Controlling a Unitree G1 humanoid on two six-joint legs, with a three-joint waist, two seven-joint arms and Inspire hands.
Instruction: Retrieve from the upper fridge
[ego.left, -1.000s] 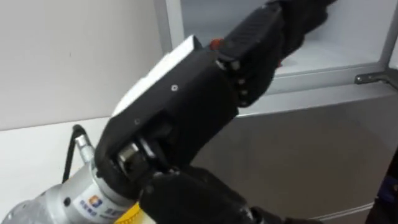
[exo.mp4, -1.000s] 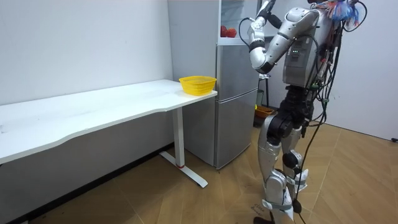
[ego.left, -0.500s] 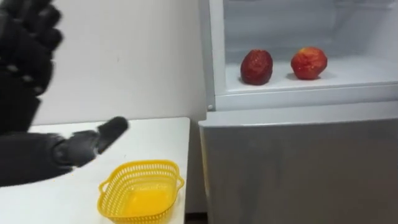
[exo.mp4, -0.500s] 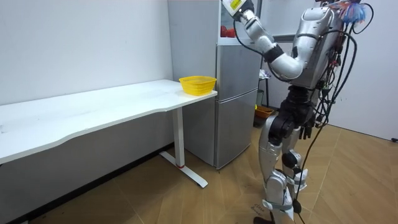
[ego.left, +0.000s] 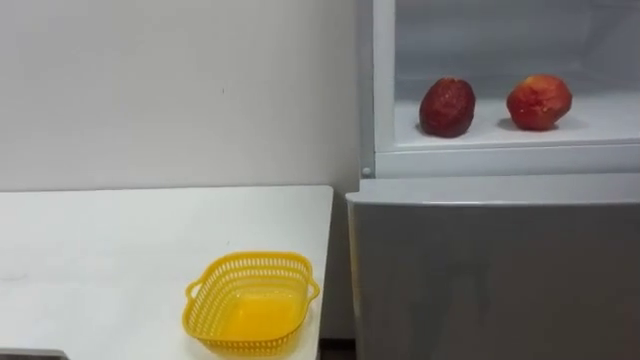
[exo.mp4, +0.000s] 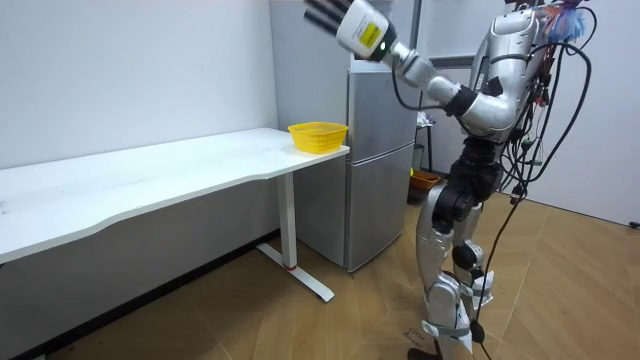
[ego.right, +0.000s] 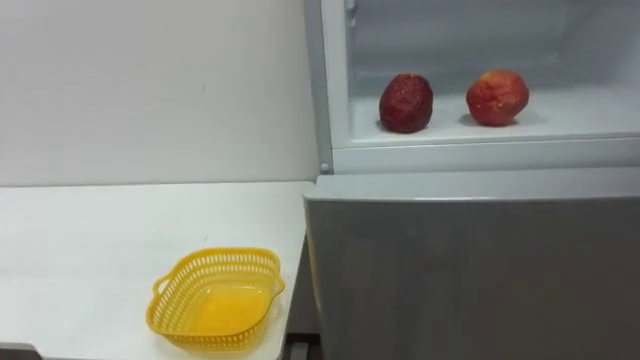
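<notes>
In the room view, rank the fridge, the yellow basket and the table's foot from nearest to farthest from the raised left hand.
1. Fridge: its top is right beside the left hand.
2. Yellow basket: below, on the table's end.
3. Table's foot: lowest, on the floor.

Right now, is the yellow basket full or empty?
Empty. The yellow basket shows a bare bottom; the dark red fruit and the brighter red fruit sit on the fridge shelf.
</notes>
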